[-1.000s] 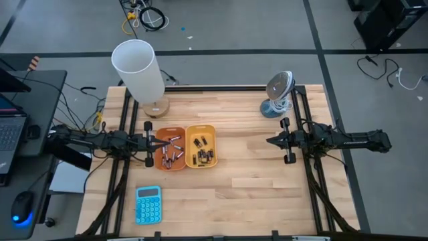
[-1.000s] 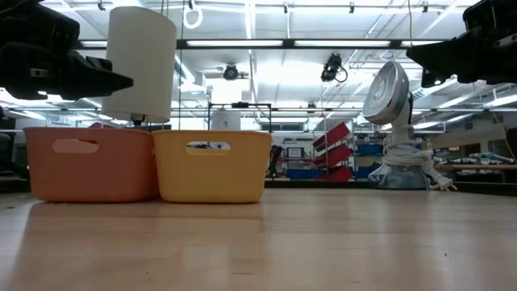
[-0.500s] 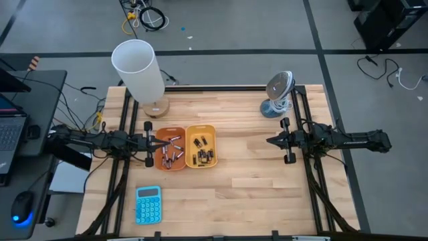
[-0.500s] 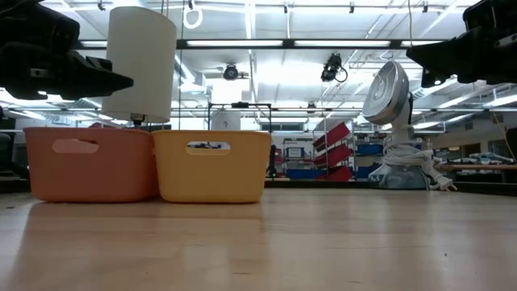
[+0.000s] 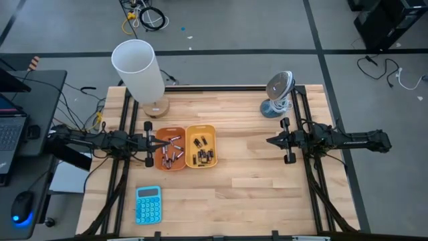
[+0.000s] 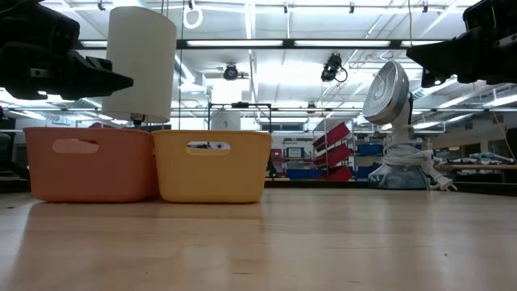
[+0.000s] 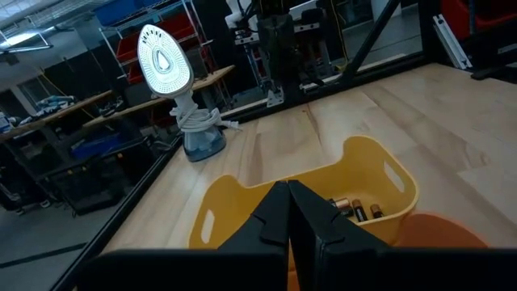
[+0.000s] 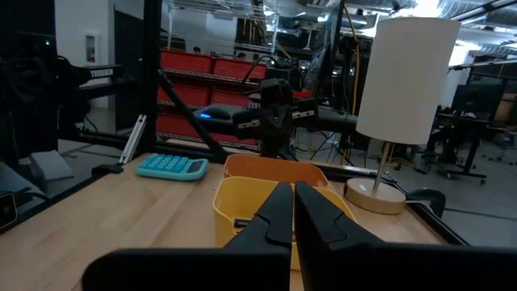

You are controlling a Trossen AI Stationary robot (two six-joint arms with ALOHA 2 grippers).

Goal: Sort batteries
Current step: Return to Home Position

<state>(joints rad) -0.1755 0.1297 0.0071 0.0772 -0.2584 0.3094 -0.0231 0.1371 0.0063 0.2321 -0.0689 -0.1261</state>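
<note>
Batteries were split by colour. Silvery-grey cells (image 5: 170, 152) lay loose in the orange tray (image 5: 160, 165); dark cells (image 5: 203, 155) lay in the yellow tray (image 5: 213, 137). In the left wrist view a few of the dark ones showed gold-coloured ends. All cells were tiny next to the trays.

The trays sat side by side, touching, on the left half of the table, with orange on the left.

The left gripper (image 5: 154, 142) hung just at the orange tray's outer edge, raised above rim height in the low view, with its fingers (image 7: 275, 212) pressed together and nothing between them. The right gripper (image 5: 269, 140) was well apart over the right half, pointing toward the trays, with its fingers (image 8: 311, 212) also closed and empty.

Writing: there was white lettering on a dark part (image 8: 101, 73) in the right wrist view, but I couldn't read it reliably.

The surface was a light wood-plank table (image 5: 254, 191) in a black frame. On it stood a white-shade lamp (image 5: 138, 67), a garment steamer (image 5: 279, 88) and a blue calculator (image 5: 148, 204).

The room had a grey floor with loose cables, shelving with red bins, and strip lights overhead.
</note>
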